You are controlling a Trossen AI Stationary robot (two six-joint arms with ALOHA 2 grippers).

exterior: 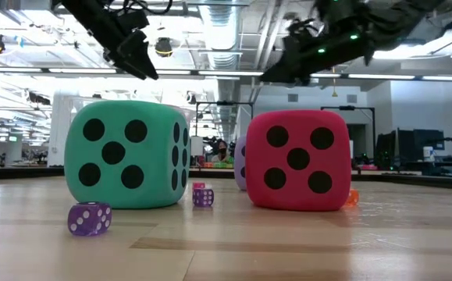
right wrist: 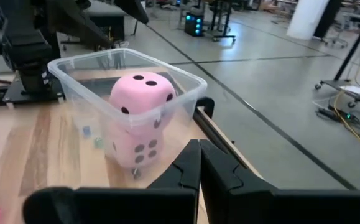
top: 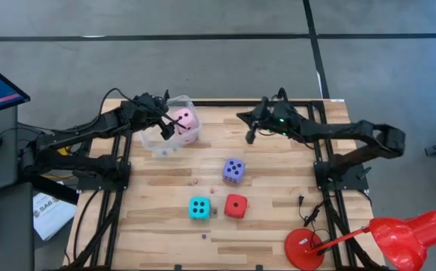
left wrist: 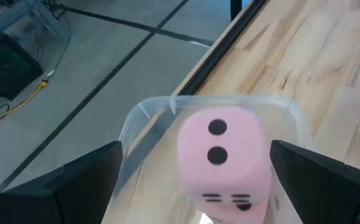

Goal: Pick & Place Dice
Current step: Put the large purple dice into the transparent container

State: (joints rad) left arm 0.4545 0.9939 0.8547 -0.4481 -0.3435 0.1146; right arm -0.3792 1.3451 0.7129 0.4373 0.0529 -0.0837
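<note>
**Two pink dice in the tub**

Two pale pink dice (right wrist: 141, 115) sit stacked in the clear tub (top: 174, 103), directly below our left gripper (top: 166, 129), spread wide, empty. Our right gripper (top: 251, 137), pinched closed, holds nothing, well apart.

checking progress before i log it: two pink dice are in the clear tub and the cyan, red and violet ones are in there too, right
Not quite. The high view shows the cyan die, red die and violet die out on the table. Of the large dice, only the two pink ones sit in the clear tub.

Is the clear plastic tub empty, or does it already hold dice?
Not empty. The clear plastic tub holds two pale pink dice, the upper pink die stacked on the lower pink die.
</note>
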